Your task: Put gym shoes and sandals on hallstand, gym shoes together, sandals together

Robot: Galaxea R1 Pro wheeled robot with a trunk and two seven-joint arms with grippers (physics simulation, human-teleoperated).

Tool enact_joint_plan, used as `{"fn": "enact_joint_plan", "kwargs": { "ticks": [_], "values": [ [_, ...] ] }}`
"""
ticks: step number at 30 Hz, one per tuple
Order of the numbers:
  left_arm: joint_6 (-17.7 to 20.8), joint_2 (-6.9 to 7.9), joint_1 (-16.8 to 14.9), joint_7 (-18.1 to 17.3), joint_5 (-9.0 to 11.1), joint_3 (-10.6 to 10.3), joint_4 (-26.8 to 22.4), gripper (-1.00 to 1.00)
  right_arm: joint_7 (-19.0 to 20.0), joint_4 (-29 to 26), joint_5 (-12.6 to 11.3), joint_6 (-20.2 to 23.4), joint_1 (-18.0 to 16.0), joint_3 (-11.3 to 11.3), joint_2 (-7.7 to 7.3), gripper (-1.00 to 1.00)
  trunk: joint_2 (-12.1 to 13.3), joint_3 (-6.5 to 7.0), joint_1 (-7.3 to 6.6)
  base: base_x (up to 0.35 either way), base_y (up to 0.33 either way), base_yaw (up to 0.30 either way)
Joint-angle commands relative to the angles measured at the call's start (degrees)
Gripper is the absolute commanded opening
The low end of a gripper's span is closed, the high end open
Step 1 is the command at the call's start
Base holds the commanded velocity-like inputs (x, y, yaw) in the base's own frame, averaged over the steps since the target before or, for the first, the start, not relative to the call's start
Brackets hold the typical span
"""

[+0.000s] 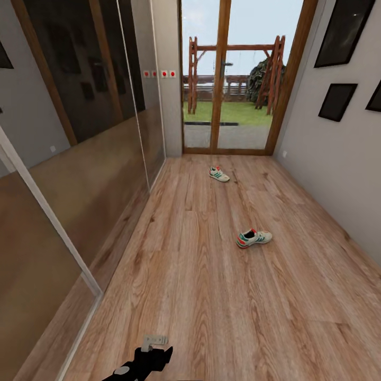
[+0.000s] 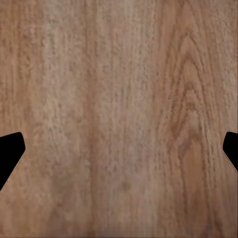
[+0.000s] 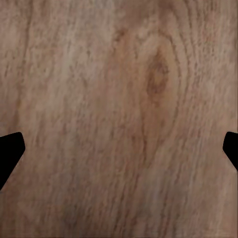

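Observation:
Two white gym shoes with green stripes lie on the corridor floor [image 1: 211,296]. The nearer gym shoe [image 1: 254,238] rests right of the middle, on its sole. The farther gym shoe [image 1: 219,174] sits close to the glass door. The sandals and the hallstand are out of view. Part of my left arm [image 1: 144,360] shows at the lower edge of the head view, far from both shoes. My left gripper [image 2: 119,153] is open over bare wood planks, its dark fingertips [image 2: 10,153] spread wide. My right gripper [image 3: 119,153] is likewise open above bare floor.
A dark glass-fronted sliding wardrobe [image 1: 79,159] runs along the left side. A glass door with a wooden frame [image 1: 222,79] closes the far end. The right wall [image 1: 338,174] carries dark picture frames.

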Motion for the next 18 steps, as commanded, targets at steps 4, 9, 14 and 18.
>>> {"fn": "enact_joint_plan", "kwargs": {
  "ticks": [4, 9, 14, 18],
  "values": [
    [0.0, 0.02, 0.01, 0.0, 0.0, 0.0, 0.0, 1.0, 0.0, 0.0, 0.0, -0.02, 0.0, 0.0, 0.0, 1.0, 0.0, 0.0, 0.0, 0.328, 0.0, 0.0],
    [-0.01, 0.03, 0.02, 0.0, 0.0, 0.0, 0.0, 1.0, 0.0, 0.01, 0.0, -0.03, 0.0, 0.0, 0.0, 1.0, 0.0, 0.0, 0.0, 0.339, 0.0, 0.0],
    [-0.01, 0.04, 0.02, -0.01, 0.0, 0.0, 0.0, 1.0, 0.0, 0.01, 0.0, -0.04, 0.0, 0.0, 0.0, 1.0, 0.0, 0.0, 0.0, 0.343, 0.0, 0.0],
    [-0.01, 0.04, 0.02, -0.01, 0.0, 0.0, 0.0, 1.0, 0.0, 0.01, 0.0, 0.02, 0.0, 0.0, 0.0, 1.0, 0.0, 0.0, 0.0, 0.346, 0.0, 0.0]
  ]
}}
